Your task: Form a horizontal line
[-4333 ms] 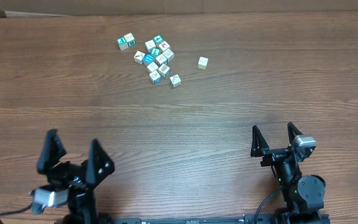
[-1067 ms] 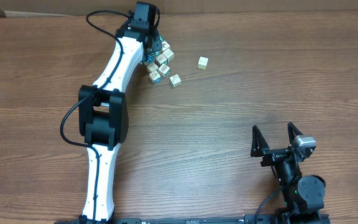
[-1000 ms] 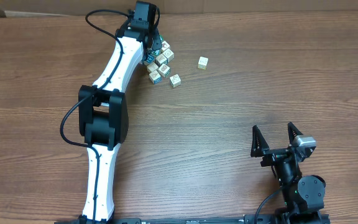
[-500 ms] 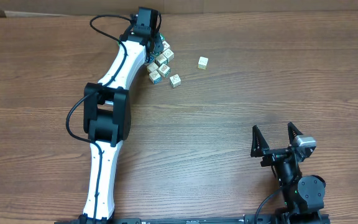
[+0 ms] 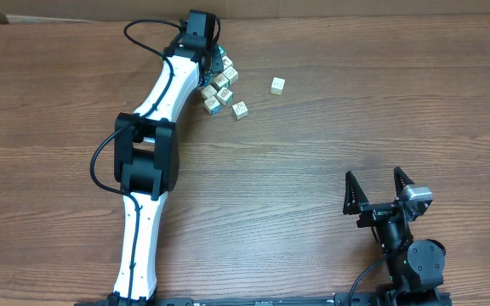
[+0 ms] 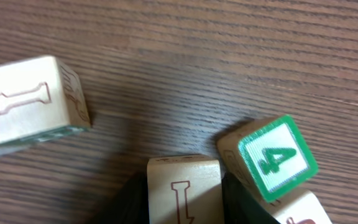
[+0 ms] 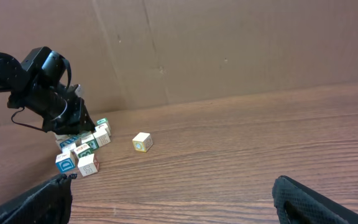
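wood-grain counter [image 5: 356,127]: left hand [image 6: 185,202] pinches a lettered cube [image 6: 182,177], likely light and hard, by flat opposite sides; right hand [image 5: 373,175] rests wide open.

Upper left of frame: left gripper [image 7: 76,118], black, down on cluster of cubes [image 7: 82,152]. Lone cube [image 7: 142,142] right of cluster, apart. Right gripper [image 7: 173,179] spread wide, fingers [image 7: 27,202] at lower corners.

Block pile [image 5: 222,83]: the left arm [image 5: 173,81] covers its left part; from above the letters are too small to read.
I block [image 6: 184,186]: its bottom is cut off.
Left gripper [image 6: 184,200]: only dark finger sides show; can't tell if it squeezes.
Corner block [image 6: 303,208]: mostly cut off.
Right gripper [image 7: 171,182]: fingers [image 7: 23,205] blurry and cut off.
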{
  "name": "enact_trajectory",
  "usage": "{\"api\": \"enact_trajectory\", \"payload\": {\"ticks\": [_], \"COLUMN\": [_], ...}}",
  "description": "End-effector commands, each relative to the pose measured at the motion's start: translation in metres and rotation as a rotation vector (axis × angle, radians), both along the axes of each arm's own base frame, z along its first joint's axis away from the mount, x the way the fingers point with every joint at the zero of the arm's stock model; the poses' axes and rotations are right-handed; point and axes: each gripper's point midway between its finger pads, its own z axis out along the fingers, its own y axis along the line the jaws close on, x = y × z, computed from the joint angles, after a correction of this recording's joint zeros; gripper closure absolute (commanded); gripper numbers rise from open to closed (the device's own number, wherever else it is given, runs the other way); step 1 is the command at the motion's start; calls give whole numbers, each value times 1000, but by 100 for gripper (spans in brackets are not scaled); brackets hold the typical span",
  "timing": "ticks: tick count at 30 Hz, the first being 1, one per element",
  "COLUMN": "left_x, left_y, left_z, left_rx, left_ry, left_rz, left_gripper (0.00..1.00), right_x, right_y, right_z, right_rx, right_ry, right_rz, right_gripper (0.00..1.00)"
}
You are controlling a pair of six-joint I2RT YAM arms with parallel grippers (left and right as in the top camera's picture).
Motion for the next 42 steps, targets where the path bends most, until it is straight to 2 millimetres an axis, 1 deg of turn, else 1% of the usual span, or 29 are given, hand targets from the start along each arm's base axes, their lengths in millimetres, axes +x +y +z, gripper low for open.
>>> {"api": "enact_trajectory", "payload": {"ticks": [1,4,5,6,9,12,13,15,17,19,21,23,25,26,27,30,32,33,35,37,38,42], "left_x": [10,17,22,23,25,22,20,16,9,-2,-19,-40,-61,-70,-84,-115,-136,-144,-161,-177,-185,-206], "left_y": [9,7,6,6,5,5,6,7,8,10,12,15,18,19,20,22,23,22,22,19,15,-2], "left_z": [13,34,51,59,77,92,100,122,147,180,215,247,274,285,299,324,332,333,327,313,302,266], "left_rx": [46,55,57,54,46,46,46,43,39,30,20,5,-10,-12,-13,-14,-12,-12,-10,-7,1,37], "left_ry": [-33,-76,-108,-120,-142,-146,-149,-163,-182,-207,-229,-237,-247,-249,-252,-247,-224,-208,-149,-69,-17,122], "left_rz": [-51,-72,-80,-79,-81,-81,-80,-80,-78,-73,-68,-55,-44,-43,-47,-57,-63,-64,-63,-63,-67,-117], "left_gripper": [71,71,70,70,72,76,76,74,68,68,70,71,71,71,71,71,71,71,72,73,73,74], "right_x": [0,0,0,0,0,0,0,0,0,0,0,0,0,0,0,0,0,0,0,0,0,0], "right_y": [-2,-2,-2,-2,-2,-2,-2,-2,-2,-2,-2,-2,-2,-2,-2,-2,-2,-2,-2,-2,-2,-2], "right_z": [-2,-2,-2,-2,-2,-2,-2,-2,-2,-2,-2,-2,-2,-2,-2,-2,-2,-2,-2,-2,-2,-2], "right_rx": [-4,-4,-4,-4,-4,-4,-4,-4,-4,-4,-4,-4,-4,-4,-4,-4,-4,-4,-4,-4,-4,-4], "right_ry": [-4,-4,-4,-4,-4,-4,-4,-4,-4,-4,-4,-4,-4,-4,-4,-4,-4,-4,-4,-4,-4,-4], "right_rz": [-9,-9,-9,-9,-10,-10,-9,-10,-10,-9,-9,-10,-10,-9,-9,-10,-10,-10,-10,-10,-10,-9], "right_gripper": [0,0,0,0,0,0,0,0,0,0,0,0,0,0,0,0,0,0,0,0,0,0]}}
